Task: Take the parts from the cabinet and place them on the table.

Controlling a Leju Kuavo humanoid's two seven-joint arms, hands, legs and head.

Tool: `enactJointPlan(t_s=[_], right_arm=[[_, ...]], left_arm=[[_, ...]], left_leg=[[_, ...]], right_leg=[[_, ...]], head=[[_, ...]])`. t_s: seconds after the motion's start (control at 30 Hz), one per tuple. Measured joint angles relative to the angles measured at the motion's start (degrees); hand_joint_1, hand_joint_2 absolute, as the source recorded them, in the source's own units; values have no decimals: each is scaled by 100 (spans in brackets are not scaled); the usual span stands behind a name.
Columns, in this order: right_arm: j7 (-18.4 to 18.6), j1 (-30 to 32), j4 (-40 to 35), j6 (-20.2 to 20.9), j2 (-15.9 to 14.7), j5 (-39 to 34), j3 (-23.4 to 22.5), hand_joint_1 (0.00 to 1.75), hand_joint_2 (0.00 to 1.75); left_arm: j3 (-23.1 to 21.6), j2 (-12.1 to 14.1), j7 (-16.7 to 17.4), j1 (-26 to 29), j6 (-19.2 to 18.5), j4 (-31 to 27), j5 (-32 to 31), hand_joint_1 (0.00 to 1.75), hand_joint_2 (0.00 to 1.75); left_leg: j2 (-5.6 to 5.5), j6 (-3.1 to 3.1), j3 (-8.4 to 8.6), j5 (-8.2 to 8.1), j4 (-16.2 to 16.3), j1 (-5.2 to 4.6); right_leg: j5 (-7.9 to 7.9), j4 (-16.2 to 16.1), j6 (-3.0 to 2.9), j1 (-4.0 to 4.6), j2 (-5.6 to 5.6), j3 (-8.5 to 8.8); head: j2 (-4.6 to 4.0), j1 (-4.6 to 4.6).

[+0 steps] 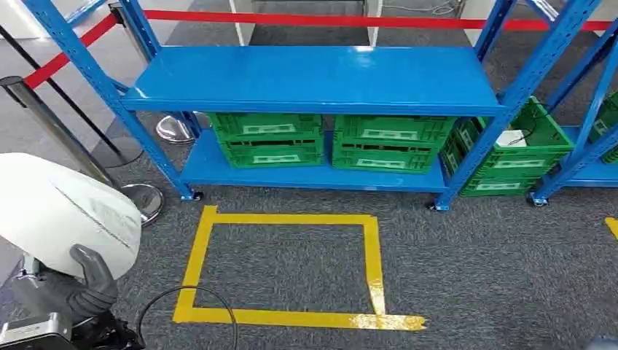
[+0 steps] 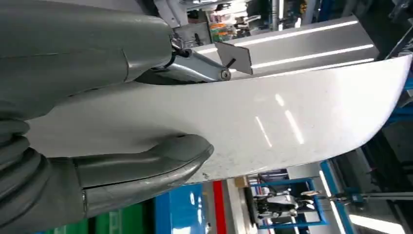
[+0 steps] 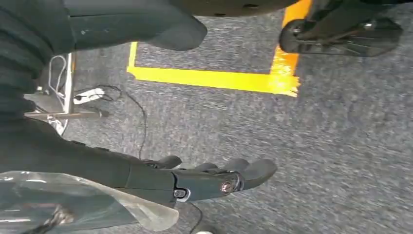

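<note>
Head view has my left hand [image 1: 84, 281] gripping a large white curved panel [image 1: 58, 211] at lower left; right wrist view shows my right hand [image 3: 214, 178], fingers apart, holding nothing above grey carpet [image 3: 316, 146].

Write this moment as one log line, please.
left robot hand: holds white part | right robot hand: open, above carpet | blue rack: ahead

The part [image 1: 55, 208] I hold is a large white panel with a smooth, glossy, gently curved surface and a rounded edge. It sits low at my left side, clear of the floor, clamped between my left hand's [image 2: 73, 122] thumb [image 2: 146, 163] and fingers.
</note>
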Motion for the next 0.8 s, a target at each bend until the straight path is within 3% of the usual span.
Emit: enactJointPlan(t_s=[0.03, 0.07, 0.1, 0.13, 0.17, 0.2, 0.3, 0.33, 0.37, 0.4, 0.47, 0.5, 0.53, 0.57, 0.63, 0.67, 0.7, 0.8], right_arm=[[-2, -1, 0, 0, 0, 4, -9, 0, 175], [-2, -1, 0, -2, 0, 15, -15, 0, 175], [-2, -1, 0, 0, 0, 22, -20, 0, 175], [-2, 0, 0, -2, 0, 33, -24, 0, 175], [-2, 2, 0, 0, 2, 39, -28, 0, 175], [-7, -6, 0, 2, 4, 50, -33, 0, 175], [-70, -11, 0, -4, 4, 52, -61, 0, 175], [-77, -15, 0, -2, 4, 48, -68, 0, 175], [-79, -15, 0, 26, 4, 26, -72, 0, 175], [-101, -16, 0, 114, 4, -9, -92, 0, 175], [-133, -17, 0, 225, 4, -53, -140, 0, 175], [-149, -9, 0, 258, 4, -59, -157, 0, 175], [-155, -4, 0, 282, 4, -72, -168, 0, 175], [-164, 1, 0, 321, 2, -94, -179, 0, 175], [-168, -7, 0, 503, -4, -173, -236, 0, 175], [-177, -22, 0, 647, -9, -234, -278, 0, 175], [-181, -30, 0, 746, -13, -271, -313, 0, 175], [-177, 8, -2, 881, -18, -291, -406, 0, 175]], left_arm=[[0, 2, 7, 0, 0, 4, 11, 175, 175], [0, 2, 13, 1, 0, 9, 9, 175, 175], [2, 2, 15, 3, 0, 9, 9, 175, 175], [2, 2, 15, 2, 0, 9, 9, 175, 175], [2, 2, 15, 0, 0, 9, 11, 175, 175], [2, 0, 18, 1, 0, 9, 11, 175, 175], [7, -2, 17, 2, 0, 9, 13, 175, 175], [7, -4, 22, 3, 0, 9, 13, 175, 175], [2, -4, 30, 3, 0, 9, 13, 175, 175], [0, -4, 31, -4, 0, 9, 13, 175, 175], [-2, -4, 35, 2, 0, 17, 18, 175, 175], [-2, -4, 35, 1, 0, 22, 20, 175, 175], [-2, -4, 35, 2, 0, 31, 20, 175, 175], [-2, -4, 37, 1, 0, 39, 26, 175, 175], [-4, -2, 50, -1, 0, 48, 46, 175, 175], [-7, -2, 59, -4, 0, 52, 55, 175, 175], [-4, 0, 59, -12, 0, 55, 59, 175, 175], [-13, 11, 66, -48, 0, 85, 61, 175, 175]], left_leg=[[0, 3, 26, 117, 137, 0], [-1, 17, 152, 342, 47, 0], [-4, 45, 395, 561, -309, -1], [-5, 83, 741, 713, -861, -6], [-12, 137, 1048, 718, -1407, -20], [-12, 168, 1204, 620, -1632, -36], [-13, 191, 1179, 602, -1735, -64], [-9, 219, 1211, 602, -1882, -7], [11, 266, 1203, 636, -1883, 7], [9, 306, 1169, 657, -1878, 11], [16, 330, 1093, 675, -1841, -2], [24, 331, 1059, 681, -1813, -6], [24, 329, 1037, 682, -1784, -7], [24, 328, 1023, 681, -1757, -7], [21, 314, 1012, 671, -1711, -6], [-11, 294, 1008, 661, -1684, -5], [-35, 249, 947, 662, -1666, -35], [-95, 142, 885, 733, -1634, 0]], right_leg=[[40, 17, 0, 6, -6, -48], [81, 45, 4, 13, -6, -106], [104, 70, 8, 20, -3, -159], [117, 83, 21, 28, 3, -180], [130, 94, 30, 27, 4, -198], [155, 121, 65, 57, 4, -231], [239, 116, 170, 35, -3, -286], [223, 137, 190, 62, -2, -317], [90, 236, 223, 48, 28, -413], [-136, 551, 253, 45, 38, -542], [-555, 1496, 298, 13, 43, -950], [-677, 1877, 314, 10, 42, -1110], [-648, 1980, 320, 10, 42, -1142], [-491, 1801, 319, 10, 42, -1023], [-16, 867, 290, 10, 42, -512], [102, 361, 269, 9, 104, -258], [-1, 286, 244, 12, 274, -96], [37, 260, 173, 35, 180, -183]], head=[[0, -4], [0, -2], [0, -4], [0, -4], [0, 0], [0, 2], [0, 0], [0, 0], [0, 16], [0, 40], [0, 46], [0, 55], [0, 50], [0, 52], [0, 52], [0, 55], [0, 46], [0, 46]])
